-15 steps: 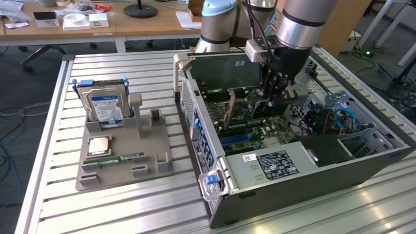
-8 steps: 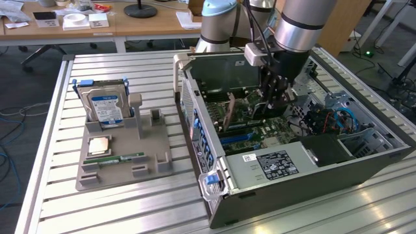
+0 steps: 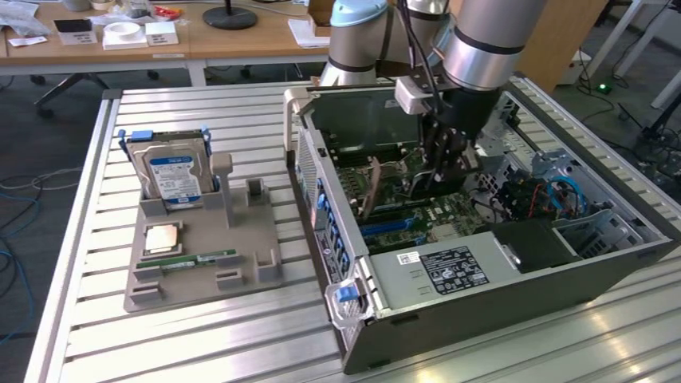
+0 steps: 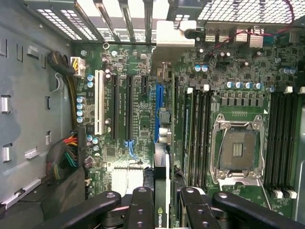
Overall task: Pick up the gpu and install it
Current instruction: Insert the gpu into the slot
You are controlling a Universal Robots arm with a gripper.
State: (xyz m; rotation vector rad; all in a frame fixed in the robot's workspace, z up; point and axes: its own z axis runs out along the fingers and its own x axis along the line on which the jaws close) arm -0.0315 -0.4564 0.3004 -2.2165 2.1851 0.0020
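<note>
gpu (image 4: 161,191) clamped edge-on in jaws, above motherboard (image 4: 133,109), apparently over blue slot (image 4: 159,109)

One hard drive (image 3: 175,177), one processor chip (image 3: 162,237) and one memory stick (image 3: 190,260) sit on one grey holder (image 3: 202,289). I count one computer case (image 3: 511,313) and one gpu (image 4: 161,183).

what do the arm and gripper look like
The arm is made of round silvery-grey tubes with a pale blue joint cap. Black cables run down it to a small white box at the wrist. The gripper is black, and its fingers are jointed bars with round silver pivot bolts.
</note>
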